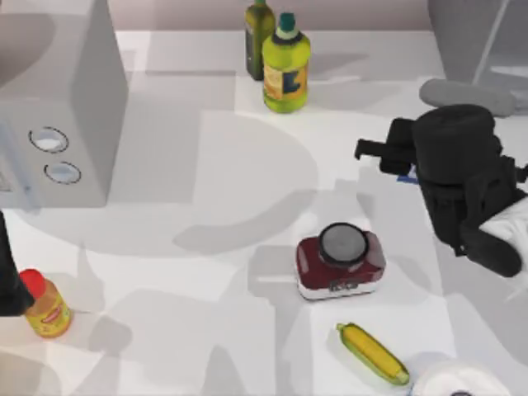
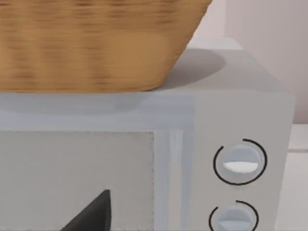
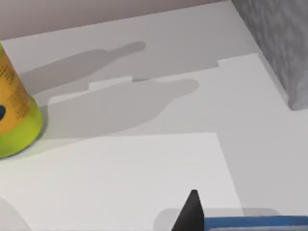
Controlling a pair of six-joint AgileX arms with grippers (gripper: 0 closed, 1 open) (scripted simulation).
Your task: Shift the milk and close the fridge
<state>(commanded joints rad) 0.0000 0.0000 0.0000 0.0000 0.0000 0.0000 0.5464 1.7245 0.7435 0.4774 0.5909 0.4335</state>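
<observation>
The milk shows as a sliver of blue top [image 1: 406, 176] poking out from under my right arm at the table's right side. Its blue edge [image 3: 255, 222] also lies along the rim of the right wrist view, very close to the camera. My right gripper [image 1: 371, 150] hangs over that spot, pointing left, with the carton just behind and below its tip. The fridge [image 1: 474, 33] is the dark-grey box at the back right corner, and its speckled grey wall [image 3: 279, 43] shows in the right wrist view. My left gripper [image 1: 7, 280] is parked at the left edge.
A grey box with two round rings [image 1: 58, 124] stands at the back left, with a wicker basket [image 2: 96, 43] on top. A yellow-green bottle [image 1: 285, 70] and a dark bottle [image 1: 258, 37] stand at the back. A red jar [image 1: 340, 260], a corn cob [image 1: 373, 353] and a yellow red-capped bottle [image 1: 45, 307] are nearer.
</observation>
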